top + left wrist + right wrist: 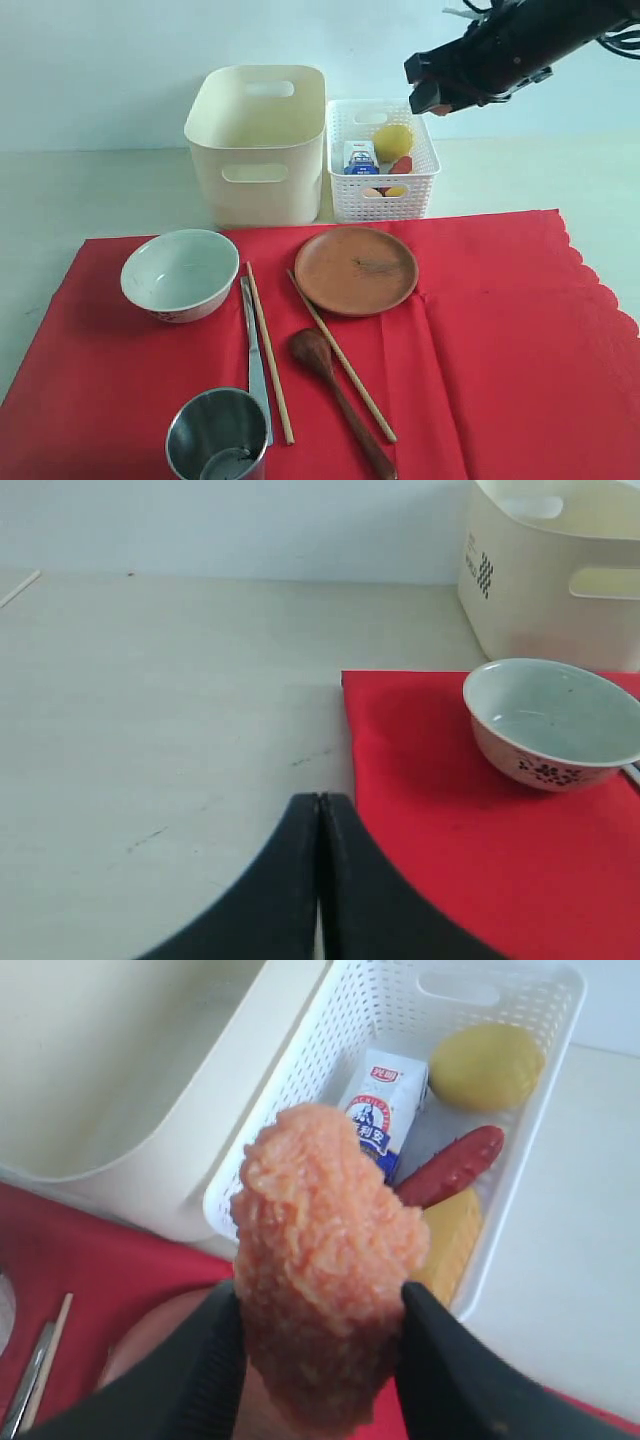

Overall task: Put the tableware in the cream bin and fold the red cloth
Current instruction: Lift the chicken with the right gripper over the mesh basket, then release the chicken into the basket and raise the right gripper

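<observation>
Orange crumbed food piece [320,1250] clamped in the right end effector [320,1350], poised above the white lattice basket [300,1100].

Both jaws press the piece from either side. The left end effector [320,880] is pressed together on nothing, hovering over the bare tabletop [150,730] at the left edge of the red cloth [450,860], near the white bowl [555,720]. On the cloth lie the bowl at far left, the brown plate [356,269] mid-far, the knife [254,370], chopsticks [270,350] and wooden spoon [340,400] nearer, and the steel cup [217,435] at the near edge. The cream bin [258,140], far and just left of the basket, looks empty. Clearing food seems the step in hand. Next comes releasing over the basket, then lifting tableware into the bin before any folding.
</observation>
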Motion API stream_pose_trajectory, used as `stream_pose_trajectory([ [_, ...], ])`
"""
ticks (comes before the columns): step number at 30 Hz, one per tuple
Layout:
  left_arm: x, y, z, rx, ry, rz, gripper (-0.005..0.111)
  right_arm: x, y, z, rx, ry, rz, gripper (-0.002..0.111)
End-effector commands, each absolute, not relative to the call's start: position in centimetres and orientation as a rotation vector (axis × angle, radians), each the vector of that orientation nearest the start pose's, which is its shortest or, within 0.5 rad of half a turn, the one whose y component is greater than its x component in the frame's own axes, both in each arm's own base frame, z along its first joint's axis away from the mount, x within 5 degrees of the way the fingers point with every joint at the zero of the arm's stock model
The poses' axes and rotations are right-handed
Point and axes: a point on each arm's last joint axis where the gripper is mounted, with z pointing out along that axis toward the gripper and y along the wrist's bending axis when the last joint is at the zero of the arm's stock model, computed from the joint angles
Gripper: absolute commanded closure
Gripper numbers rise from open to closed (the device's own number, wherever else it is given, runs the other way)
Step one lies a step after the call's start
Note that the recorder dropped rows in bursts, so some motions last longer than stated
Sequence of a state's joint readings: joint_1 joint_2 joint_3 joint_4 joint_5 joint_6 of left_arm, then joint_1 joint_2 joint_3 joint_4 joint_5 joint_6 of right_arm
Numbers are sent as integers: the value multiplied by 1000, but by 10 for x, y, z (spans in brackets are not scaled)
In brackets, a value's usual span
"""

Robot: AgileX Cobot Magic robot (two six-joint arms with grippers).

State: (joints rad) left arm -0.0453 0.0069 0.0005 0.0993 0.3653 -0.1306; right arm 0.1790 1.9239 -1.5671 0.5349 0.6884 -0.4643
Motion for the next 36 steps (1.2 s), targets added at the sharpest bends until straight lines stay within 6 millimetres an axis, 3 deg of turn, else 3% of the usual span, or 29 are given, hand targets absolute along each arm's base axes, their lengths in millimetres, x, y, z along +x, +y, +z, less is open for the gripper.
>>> stream_pose_trajectory([
  [1,53,1,181,-18,1839,-27,107,449,109,246,-401,2405,462,108],
  [11,53,1,181,-18,1839,-27,107,491,117,202,-404,2430,472,108],
  [22,53,1,181,-17,1839,-26,107,511,120,167,-425,2449,460,108],
  [36,53,1,181,-18,1839,-27,107,511,121,163,-436,2471,474,57],
])
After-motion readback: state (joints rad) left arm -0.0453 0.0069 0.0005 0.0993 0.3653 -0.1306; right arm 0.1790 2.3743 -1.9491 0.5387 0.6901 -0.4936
